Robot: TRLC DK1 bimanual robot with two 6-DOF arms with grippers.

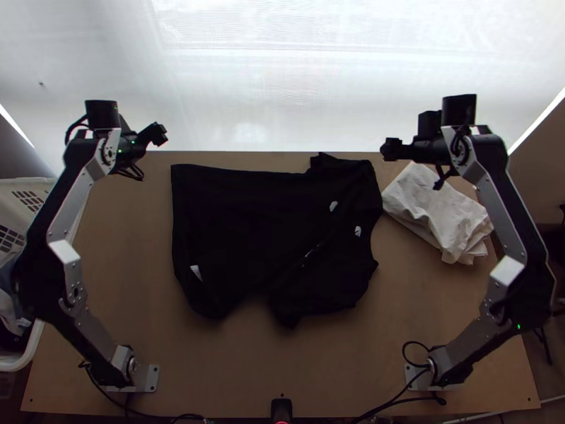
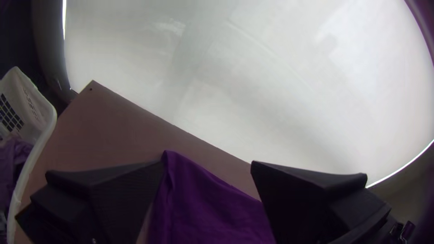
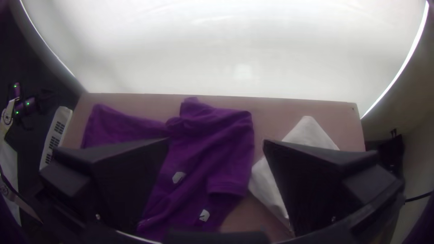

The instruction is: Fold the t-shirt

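A dark t-shirt (image 1: 247, 226) lies spread but wrinkled on the table, its hem side at the left and its collar and sleeves bunched at the right. My left gripper (image 1: 161, 134) is above the far left of the table, off the shirt's far left corner. In the left wrist view its fingers stand apart; the left gripper (image 2: 207, 165) has the shirt (image 2: 208, 208) below. My right gripper (image 1: 388, 148) is over the far edge, right of the shirt. In the right wrist view, the right gripper (image 3: 217, 142) is open above the shirt (image 3: 217, 153), holding nothing.
A crumpled white cloth (image 1: 438, 215) lies at the table's right, close beside the shirt. A white basket (image 1: 35, 339) with clothes stands past the left edge. A white sheet (image 1: 282, 85) rises behind the far edge. Bare wood (image 1: 233, 367) stretches between the arm bases.
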